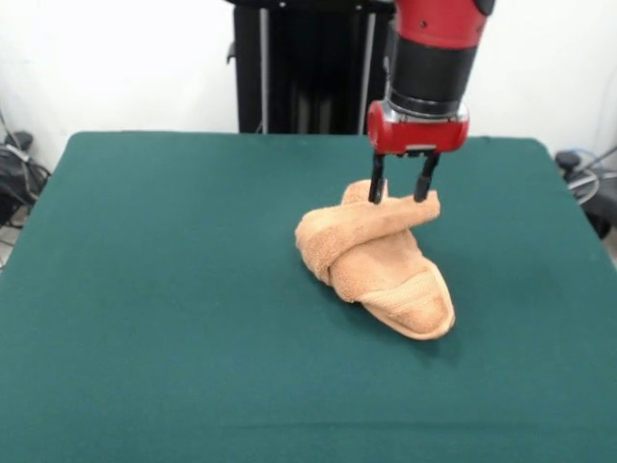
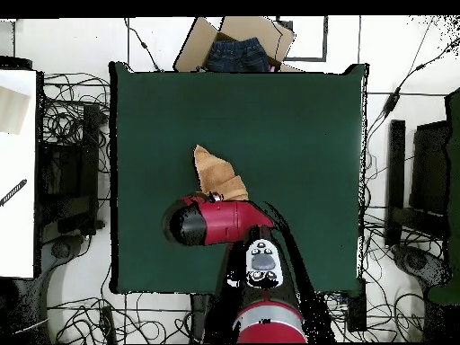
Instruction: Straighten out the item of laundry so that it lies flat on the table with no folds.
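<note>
The peach terry towel (image 1: 381, 258) lies crumpled and rolled over itself on the green table (image 1: 174, 289), right of centre. One rounded end with a woven band points to the near right. My gripper (image 1: 399, 193) comes straight down on the towel's far top fold. Its two black fingers (image 1: 376, 185) stand apart, one on each side of that fold, tips still above the cloth. In the overhead view the towel (image 2: 218, 173) shows as a folded wedge, partly hidden under the red arm (image 2: 216, 221); the gripper itself is hidden there. No tag shows.
Green cloth (image 2: 296, 135) stretches wide on all sides of the towel. Off the table's far edge in the overhead view stands a cardboard box (image 2: 235, 45) with dark blue clothing. A white surface (image 2: 18, 171) stands beside the table. Cables cover the floor around it.
</note>
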`<state>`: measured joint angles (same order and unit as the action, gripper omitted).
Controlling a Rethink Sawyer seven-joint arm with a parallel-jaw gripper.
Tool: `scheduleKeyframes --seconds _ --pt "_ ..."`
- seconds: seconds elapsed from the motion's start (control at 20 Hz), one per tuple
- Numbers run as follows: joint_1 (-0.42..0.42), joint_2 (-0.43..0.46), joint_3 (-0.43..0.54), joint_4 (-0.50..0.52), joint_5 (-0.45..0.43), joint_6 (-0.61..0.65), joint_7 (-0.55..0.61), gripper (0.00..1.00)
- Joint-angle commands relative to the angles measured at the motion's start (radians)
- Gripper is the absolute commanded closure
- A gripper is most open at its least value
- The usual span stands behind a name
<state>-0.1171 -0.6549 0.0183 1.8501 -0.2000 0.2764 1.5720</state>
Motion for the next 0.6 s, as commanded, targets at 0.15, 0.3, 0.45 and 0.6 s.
scheduleKeyframes --seconds 0.15,0.3,0.45,0.6 --pt "-0.021 0.031 0.064 -0.049 0.023 -0.025 0.142 0.0" --pt "-0.022 0.043 0.061 -0.04 0.02 -0.06 0.158 0.0" --pt "-0.027 0.08 0.066 -0.048 0.013 -0.103 0.161 0.0" --pt "-0.04 0.099 0.076 -0.056 0.011 -0.113 0.151 0.0"
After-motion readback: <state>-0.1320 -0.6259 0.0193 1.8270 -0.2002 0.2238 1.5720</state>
